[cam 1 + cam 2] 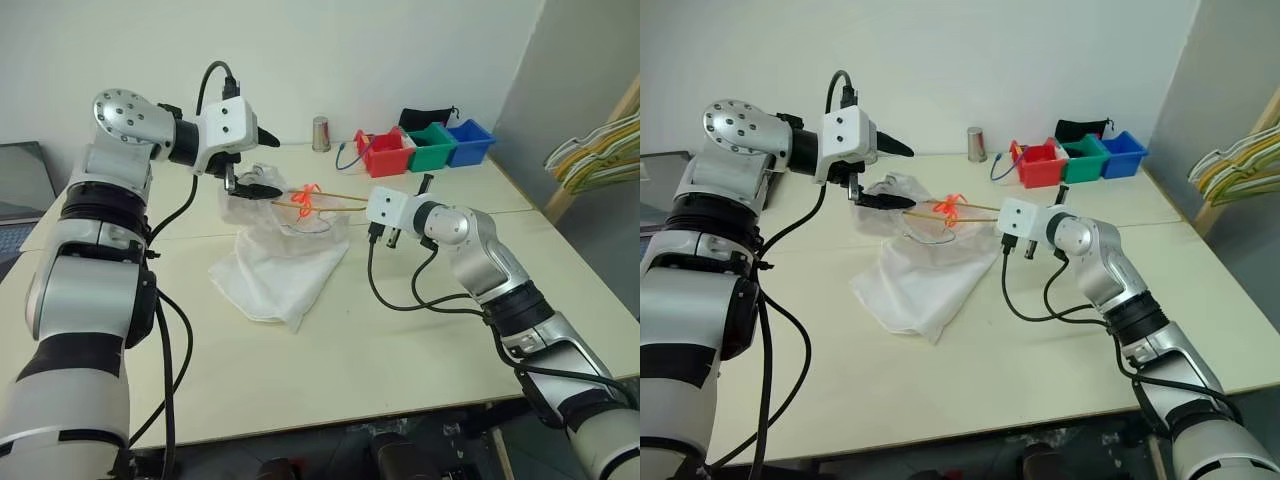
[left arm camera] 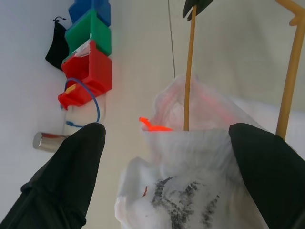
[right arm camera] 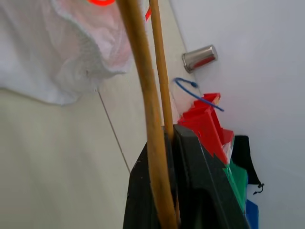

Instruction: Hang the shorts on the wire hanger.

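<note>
White thin shorts lie mid-table, their top threaded on the yellow wire hanger. The right gripper clamps the hanger; the left gripper gapes over the waistband. A shallow pinch could let the fabric slide off.

White shorts draped on wire hanger, between open left tool and right tool.

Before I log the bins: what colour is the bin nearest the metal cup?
Red; the bin sits beside the metal cup, clearest in the left eye view.
</note>
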`<control>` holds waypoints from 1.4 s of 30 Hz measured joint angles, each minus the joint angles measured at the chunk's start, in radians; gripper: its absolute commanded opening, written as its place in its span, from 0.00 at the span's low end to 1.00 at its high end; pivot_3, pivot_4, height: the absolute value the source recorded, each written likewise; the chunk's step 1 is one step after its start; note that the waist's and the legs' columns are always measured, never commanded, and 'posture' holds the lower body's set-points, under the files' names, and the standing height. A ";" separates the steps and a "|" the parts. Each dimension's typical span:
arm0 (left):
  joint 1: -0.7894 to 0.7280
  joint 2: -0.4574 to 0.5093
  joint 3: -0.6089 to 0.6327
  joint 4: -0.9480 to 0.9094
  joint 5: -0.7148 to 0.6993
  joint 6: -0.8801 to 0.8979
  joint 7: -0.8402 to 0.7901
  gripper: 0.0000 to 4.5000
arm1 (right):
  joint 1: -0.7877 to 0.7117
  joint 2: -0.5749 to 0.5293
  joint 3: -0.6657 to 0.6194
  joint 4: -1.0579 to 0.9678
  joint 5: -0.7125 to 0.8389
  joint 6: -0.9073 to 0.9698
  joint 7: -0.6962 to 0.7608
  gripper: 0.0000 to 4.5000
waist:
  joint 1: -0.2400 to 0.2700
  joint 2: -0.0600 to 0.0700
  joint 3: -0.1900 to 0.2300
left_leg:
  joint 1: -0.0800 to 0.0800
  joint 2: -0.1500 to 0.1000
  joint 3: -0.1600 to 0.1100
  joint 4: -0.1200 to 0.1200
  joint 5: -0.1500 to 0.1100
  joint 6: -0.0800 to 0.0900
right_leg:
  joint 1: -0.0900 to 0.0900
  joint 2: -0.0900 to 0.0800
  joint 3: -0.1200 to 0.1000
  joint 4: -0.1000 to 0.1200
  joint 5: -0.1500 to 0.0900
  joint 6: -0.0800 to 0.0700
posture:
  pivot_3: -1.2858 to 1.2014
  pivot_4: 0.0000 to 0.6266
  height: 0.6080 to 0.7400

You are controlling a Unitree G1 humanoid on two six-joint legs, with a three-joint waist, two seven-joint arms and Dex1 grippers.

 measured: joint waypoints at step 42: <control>0.025 0.112 -0.021 0.027 0.162 -0.143 -0.115 0.99 | -0.033 0.107 0.025 0.147 0.028 -0.026 0.038 0.00 | -0.050 0.000 0.000 | 0.001 0.000 -0.001 0.001 0.000 0.000 | 0.001 0.000 0.000 0.002 0.002 0.002 | 0.48 0.00 1.00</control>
